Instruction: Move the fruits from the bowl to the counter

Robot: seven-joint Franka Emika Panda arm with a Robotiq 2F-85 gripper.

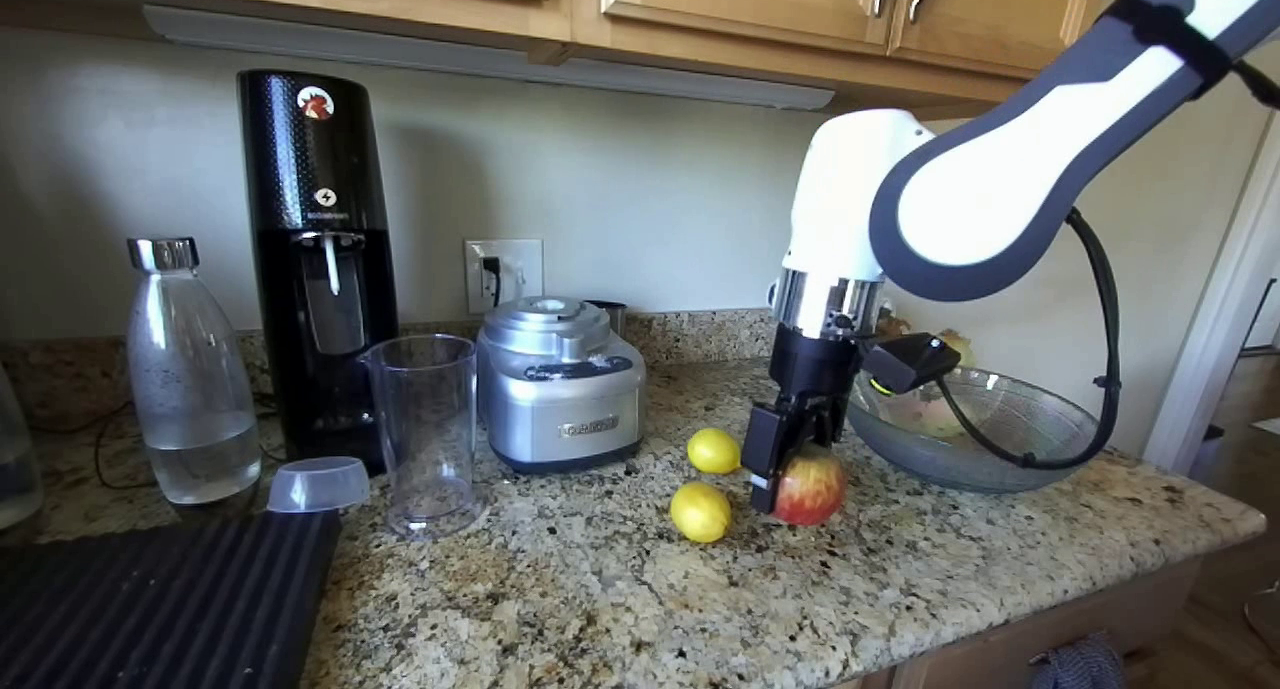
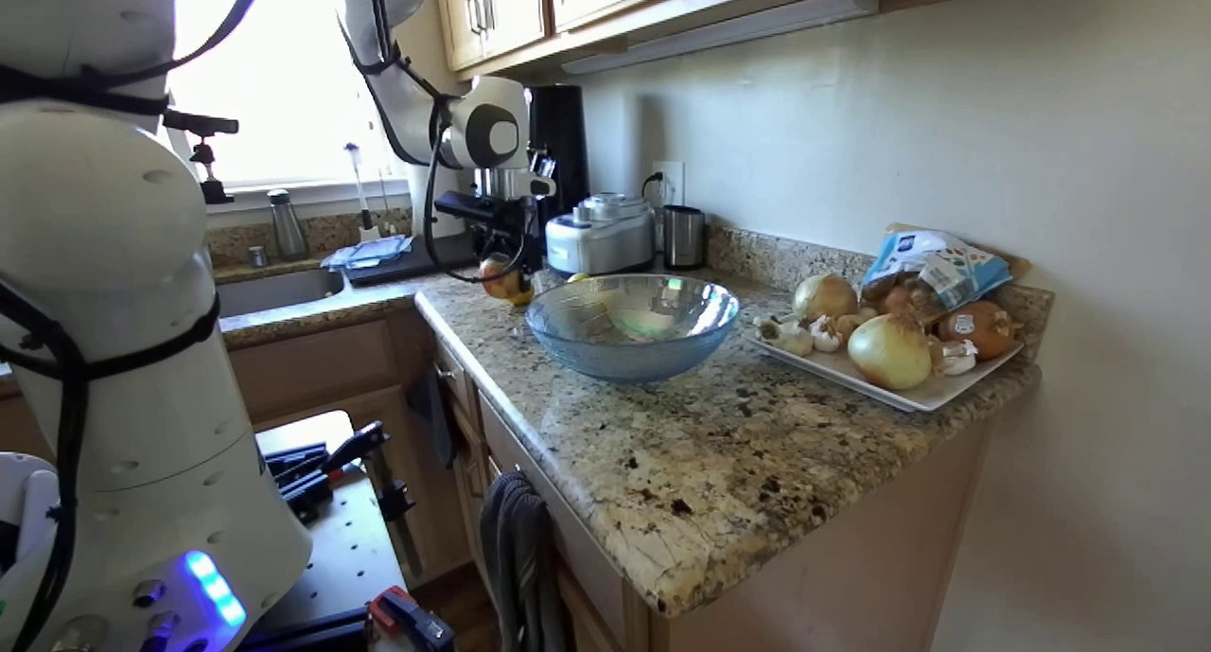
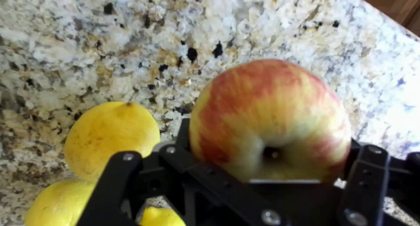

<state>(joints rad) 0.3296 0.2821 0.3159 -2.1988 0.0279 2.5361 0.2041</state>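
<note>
— What has the gripper (image 3: 269, 147) got?

— The apple (image 3: 272, 98). The gripper's fingers (image 1: 764, 494) are parted just enough to fit around it, one against each side. It has hold of it.

— Is the apple up off the counter (image 1: 560, 599)?

— Can't tell. It's down low, outside the bowl (image 2: 629, 354), but I can't see whether it touches the surface.

— And the lemons (image 3: 111, 137)?

— Three show in the wrist view: one just beside a finger, a second lemon (image 3: 59, 203) next to it, and part of a third lemon (image 3: 162, 216) showing past the gripper. In an exterior view, two of them sit on the counter near the apple.

— Where's the bowl, then?

— On the counter, near the apple. I can't make out what's in it.

— Farther out?

— Near the lemons stands a silver food processor (image 1: 565, 399), then a tall clear glass (image 1: 425, 429), a small clear cup (image 1: 318, 484) just beside a ribbed black mat (image 1: 150, 599), a black soda maker (image 1: 315, 189), and a bottle (image 1: 195, 399) partly full of clear liquid.

— And past the bowl?

— A white plate (image 2: 941, 387) with onions (image 2: 891, 351) and garlic (image 2: 826, 333) on it, and a blue-and-white bag (image 2: 937, 264) at the back.
</note>
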